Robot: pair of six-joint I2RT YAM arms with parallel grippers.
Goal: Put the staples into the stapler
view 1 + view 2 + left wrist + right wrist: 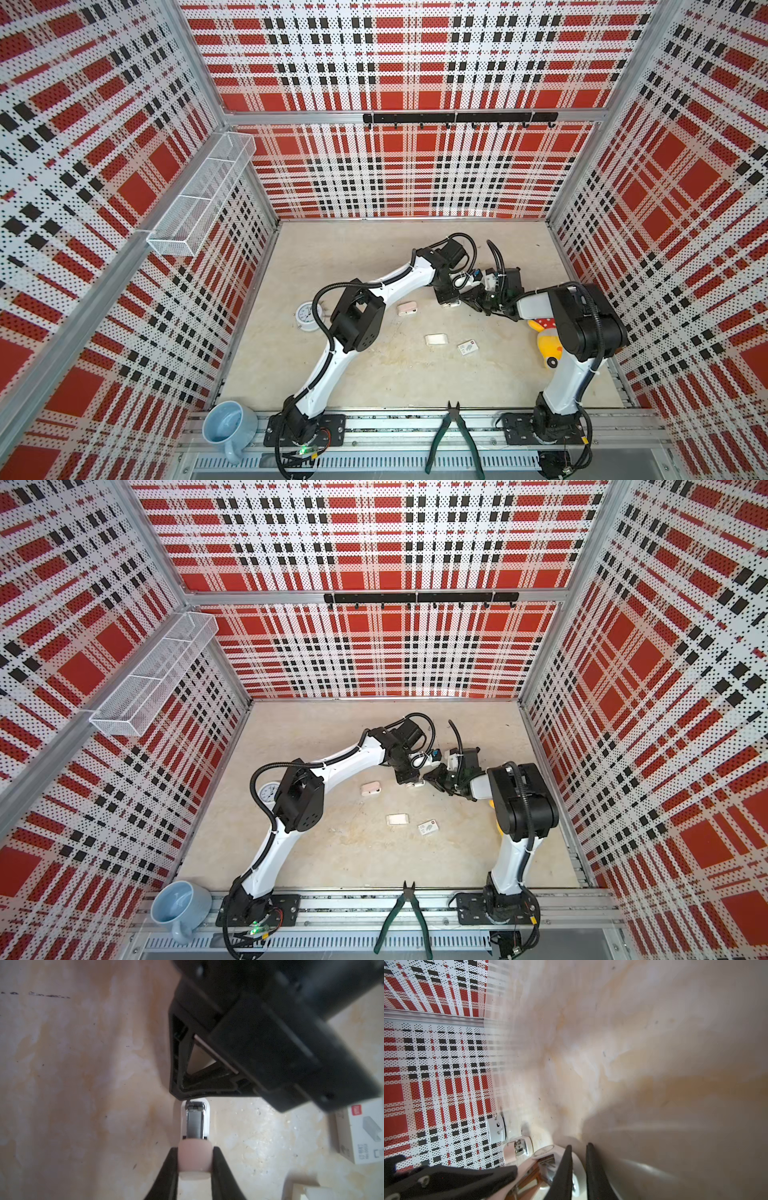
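My left gripper (194, 1149) is shut on the pink and white stapler (195, 1124) and holds it above the table. The stapler's silvery metal channel points away from the camera. In both top views the two grippers meet at mid-table, left gripper (451, 303) beside right gripper (473, 300). The right gripper's black body (270, 1047) hangs just over the stapler's front end, one corner touching it. In the right wrist view the right gripper (579, 1145) is shut, with the white stapler base (579, 1178) behind its fingers. The staples are hidden.
A white sleeve with a red mark (467, 347) and a cream tray (436, 339) lie nearer the front. A small pink and white object (407, 308) and a clock (308, 316) sit left. There are a yellow plush toy (548, 340), a mug (229, 424) and pliers (455, 440).
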